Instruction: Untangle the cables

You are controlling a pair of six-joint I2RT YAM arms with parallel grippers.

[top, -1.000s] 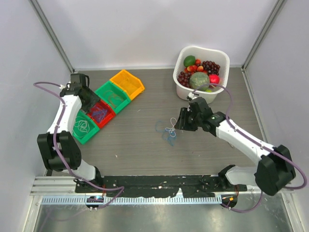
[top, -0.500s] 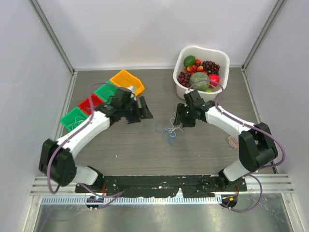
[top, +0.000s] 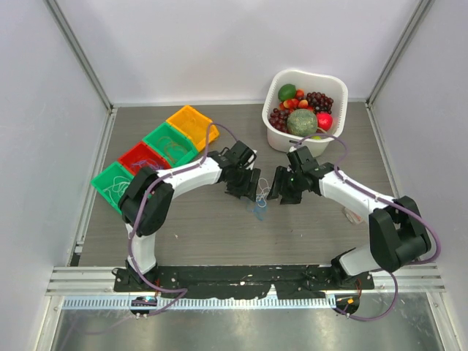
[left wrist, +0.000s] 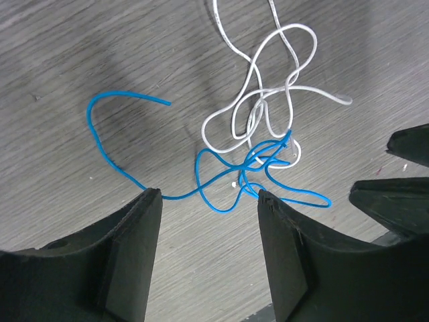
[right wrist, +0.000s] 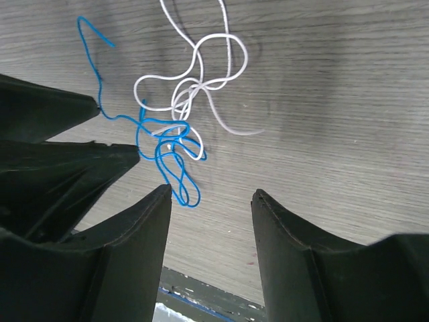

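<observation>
A thin blue cable [top: 257, 210] and a thin white cable [top: 260, 191] lie tangled together on the grey table, at its middle. My left gripper [top: 248, 191] is open and empty just left of the tangle. My right gripper [top: 276, 191] is open and empty just right of it. In the left wrist view the blue cable [left wrist: 91, 127] runs between my fingertips [left wrist: 209, 194], with the white cable [left wrist: 205, 129] beyond. In the right wrist view the blue loop [right wrist: 190, 204] lies by my left fingertip and the white cable [right wrist: 231, 127] farther off; the gripper [right wrist: 211, 191] hovers above the table.
A row of small bins stands at the back left: green [top: 110, 181], red [top: 139, 155], green [top: 167, 139] and orange [top: 191, 121], some holding sorted wires. A white basket [top: 275, 136] of fruit stands at the back right. The two grippers face each other closely.
My left arm has swung from the bins at the left to the middle, beside the tangle. My right gripper has stayed next to the tangle, shifting slightly. The cables have hardly moved.
</observation>
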